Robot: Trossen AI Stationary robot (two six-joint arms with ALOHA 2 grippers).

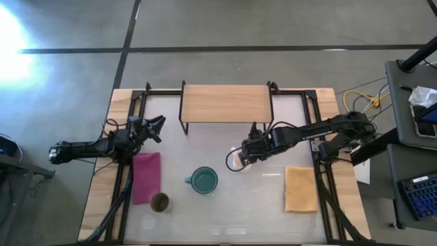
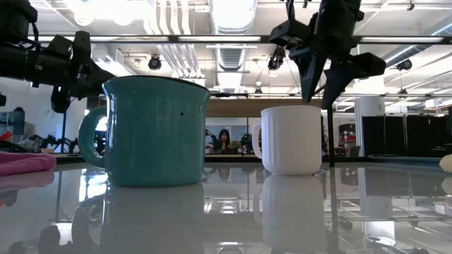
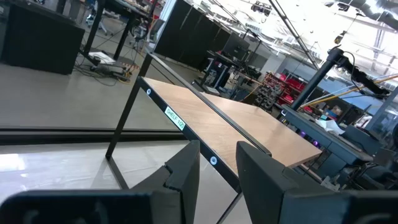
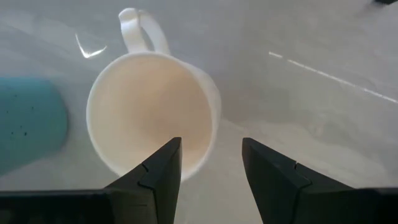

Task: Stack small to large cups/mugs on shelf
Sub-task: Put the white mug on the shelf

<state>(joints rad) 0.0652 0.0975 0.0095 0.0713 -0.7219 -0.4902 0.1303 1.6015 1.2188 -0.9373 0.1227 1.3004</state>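
Note:
A small white mug (image 1: 234, 161) with a handle stands upright on the table in front of the shelf (image 1: 225, 104); it also shows in the low view (image 2: 291, 141) and the right wrist view (image 4: 149, 106). My right gripper (image 4: 211, 146) is open and points down just above its rim (image 2: 318, 99), one finger over the inside and one outside the wall. A teal mug (image 1: 203, 180) stands to the mug's left and nearer. An olive-brown tumbler (image 1: 160, 202) stands near the front left. My left gripper (image 1: 153, 126) is open and empty, left of the shelf (image 3: 249, 124).
A pink cloth (image 1: 146, 176) lies at the left beside the tumbler. A yellow cloth (image 1: 300, 188) lies at the right. The shelf's black legs (image 1: 181, 126) stand at the back. A black frame runs along the table's sides.

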